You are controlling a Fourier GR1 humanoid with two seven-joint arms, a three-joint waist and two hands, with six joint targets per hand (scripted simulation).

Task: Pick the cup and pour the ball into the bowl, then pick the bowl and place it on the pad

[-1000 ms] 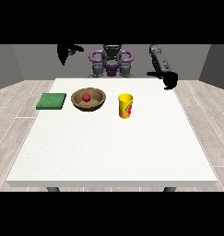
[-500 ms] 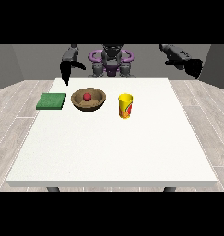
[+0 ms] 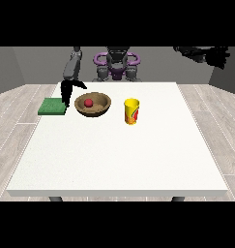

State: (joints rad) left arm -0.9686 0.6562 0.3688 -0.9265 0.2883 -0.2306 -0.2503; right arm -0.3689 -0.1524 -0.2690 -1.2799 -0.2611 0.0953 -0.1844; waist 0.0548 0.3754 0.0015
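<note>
The hand at the view's left (image 3: 66, 92) hangs over the table's (image 3: 119, 160) far left edge — too small to tell how its fingers lie. The hand at the view's right (image 3: 216, 56) is a dark blur off the far right corner — likewise unreadable.

hand at the view's left (image 3: 67, 90): lowered beside bowl (image 3: 93, 104) | hand at the view's right (image 3: 216, 55): swung outward, raised

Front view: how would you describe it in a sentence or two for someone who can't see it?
A red ball sits in a brown bowl on a white table, with a yellow cup upright beside it and a green pad on the other side. One robot hand hangs between pad and bowl; the other robot hand is raised off to the view's right.
</note>
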